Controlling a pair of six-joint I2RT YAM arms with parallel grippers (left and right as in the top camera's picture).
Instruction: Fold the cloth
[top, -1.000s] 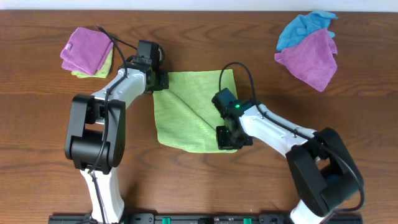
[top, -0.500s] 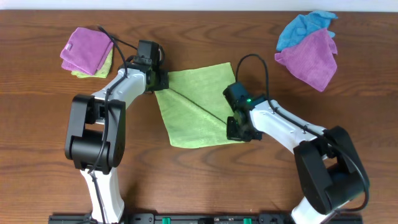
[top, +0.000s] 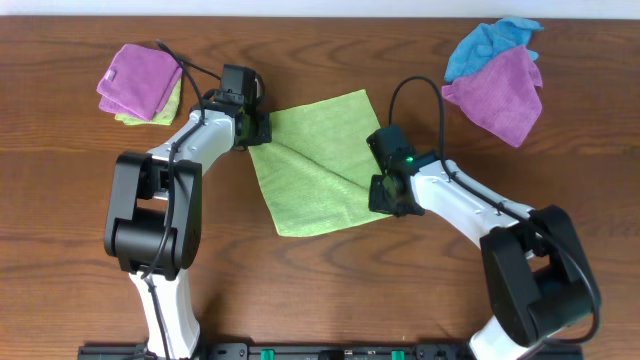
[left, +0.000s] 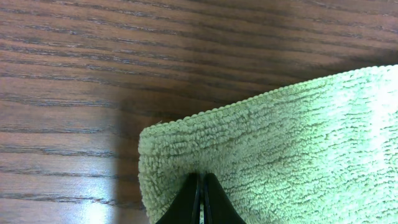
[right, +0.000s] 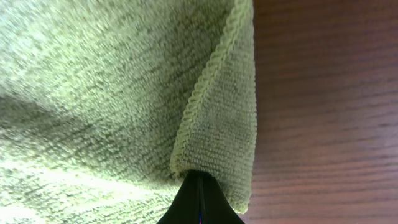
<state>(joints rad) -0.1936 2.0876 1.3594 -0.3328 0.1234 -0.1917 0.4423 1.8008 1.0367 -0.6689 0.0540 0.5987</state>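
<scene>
Claws both clamp the cloth (top: 315, 150) lying mid-counter (top: 320, 300): left claw (top: 256, 131) on its 10 o'clock corner, right claw (top: 386, 193) on its 4 o'clock corner. Judged step: setting up the fold. Next, you likely let go of both corners, leaving the cloth spread out.

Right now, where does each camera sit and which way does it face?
Overhead: above the table, facing straight down on the cloth; left arm, right arm show.
Left wrist: on that arm, facing a cloth corner; shut left fingers show.
Right wrist: likewise, facing a doubled cloth edge; shut right fingers show.
All share the cloth.
</scene>
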